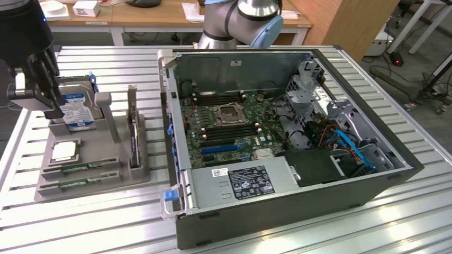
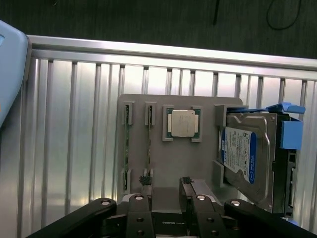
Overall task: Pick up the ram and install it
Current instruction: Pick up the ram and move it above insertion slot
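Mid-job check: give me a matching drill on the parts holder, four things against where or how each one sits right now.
Things:
1. ram sticks
2. processor chip
3. hard drive
4. gripper

States:
A. standing on edge, blue-white label showing
B. open, holding nothing, above the gray holder
C. lying flat in a square recess
D. side by side in two narrow slots

Pairs: 1-D, 2-C, 3-A, 4-B

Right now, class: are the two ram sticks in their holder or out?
Both in. One ram stick and the second ram stick stand edgewise in the holder; the open gripper holds nothing.
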Robot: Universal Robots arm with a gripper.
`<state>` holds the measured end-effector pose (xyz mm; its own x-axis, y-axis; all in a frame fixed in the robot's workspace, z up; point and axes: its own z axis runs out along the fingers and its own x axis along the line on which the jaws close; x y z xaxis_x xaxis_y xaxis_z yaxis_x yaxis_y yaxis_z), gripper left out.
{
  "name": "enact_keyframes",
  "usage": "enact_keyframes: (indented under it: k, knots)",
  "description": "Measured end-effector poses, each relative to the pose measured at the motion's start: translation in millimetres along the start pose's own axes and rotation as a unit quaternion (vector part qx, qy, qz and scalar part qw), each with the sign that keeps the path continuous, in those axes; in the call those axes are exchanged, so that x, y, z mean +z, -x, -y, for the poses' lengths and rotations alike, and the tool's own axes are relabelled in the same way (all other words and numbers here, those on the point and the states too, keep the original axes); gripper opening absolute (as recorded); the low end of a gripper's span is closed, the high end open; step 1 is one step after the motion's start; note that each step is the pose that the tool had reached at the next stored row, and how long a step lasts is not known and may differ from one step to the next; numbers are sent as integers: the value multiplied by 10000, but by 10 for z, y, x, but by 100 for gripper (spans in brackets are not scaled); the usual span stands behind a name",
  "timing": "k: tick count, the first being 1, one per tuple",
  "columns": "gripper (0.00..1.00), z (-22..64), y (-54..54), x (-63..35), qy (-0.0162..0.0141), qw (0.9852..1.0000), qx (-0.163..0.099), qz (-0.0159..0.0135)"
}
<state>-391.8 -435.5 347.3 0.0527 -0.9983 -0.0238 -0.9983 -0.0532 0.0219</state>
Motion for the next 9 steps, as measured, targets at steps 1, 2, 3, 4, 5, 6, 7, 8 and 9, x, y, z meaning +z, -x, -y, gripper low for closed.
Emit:
enact_keyframes:
  k: [1, 2, 3, 4, 5, 6, 7, 8, 9]
  knots:
    - [35, 0, 0, 0, 0, 10000, 0, 0]
    - [35, 0, 0, 0, 0, 10000, 0, 0]
    - [35, 0, -3, -1, 1, 10000, 0, -1]
    - [35, 0, -7, 0, 0, 10000, -1, 0]
    - [35, 0, -13, 0, 0, 10000, -1, 0]
    - [35, -1, -20, 0, 0, 10000, 0, 0]
    - [35, -2, -29, -1, 0, 10000, 0, 0]
    - [35, -2, -38, -1, 0, 10000, 0, 0]
    - [35, -3, -48, -1, 0, 10000, 0, 0]
